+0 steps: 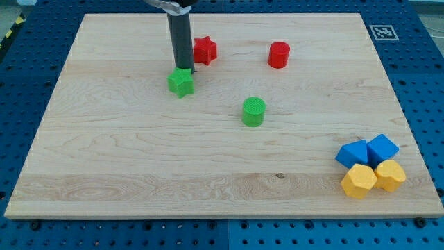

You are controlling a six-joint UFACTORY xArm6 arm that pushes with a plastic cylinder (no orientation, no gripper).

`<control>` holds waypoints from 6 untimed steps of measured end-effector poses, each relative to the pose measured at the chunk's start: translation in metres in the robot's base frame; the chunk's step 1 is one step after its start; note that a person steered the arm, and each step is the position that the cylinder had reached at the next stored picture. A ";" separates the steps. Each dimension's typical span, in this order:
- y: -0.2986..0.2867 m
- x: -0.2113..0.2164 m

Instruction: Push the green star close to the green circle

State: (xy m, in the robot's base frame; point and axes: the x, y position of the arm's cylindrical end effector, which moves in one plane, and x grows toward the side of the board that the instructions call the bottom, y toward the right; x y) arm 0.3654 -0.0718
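Pale wood makes up the board (139,167) I work on, its grain running across the view, with a blue perforated table (28,69) showing round its edges and a small black-and-white marker tag (381,32) off the board's corner at about two o'clock. I carry no gripper at all — only a straight dark rod, so there is nothing to be open or clenched and nothing is grasped. My tip (185,69) comes down just at the twelve o'clock side of the green star (181,82), touching it or very nearly so; I cannot tell which. The green star sits in the upper left part of the board, upright and flat on the wood. The green circle (254,111) stands apart from it, toward four o'clock from the star, with bare wood between the two. Just beside my rod, at about two o'clock from the tip, lies a red star (204,50), close to the rod but not clearly touching it. A red cylinder (279,54) stands farther along at three o'clock from the red star, well apart from it. Down at the board's five o'clock corner four blocks huddle together — two blue blocks (354,153) (382,148) side by side, and two yellow blocks (359,180) (389,175) just below them, each touching its neighbours.
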 end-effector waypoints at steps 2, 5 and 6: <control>-0.021 0.008; -0.028 0.027; -0.027 0.033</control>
State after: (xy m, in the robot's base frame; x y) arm 0.3986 -0.0987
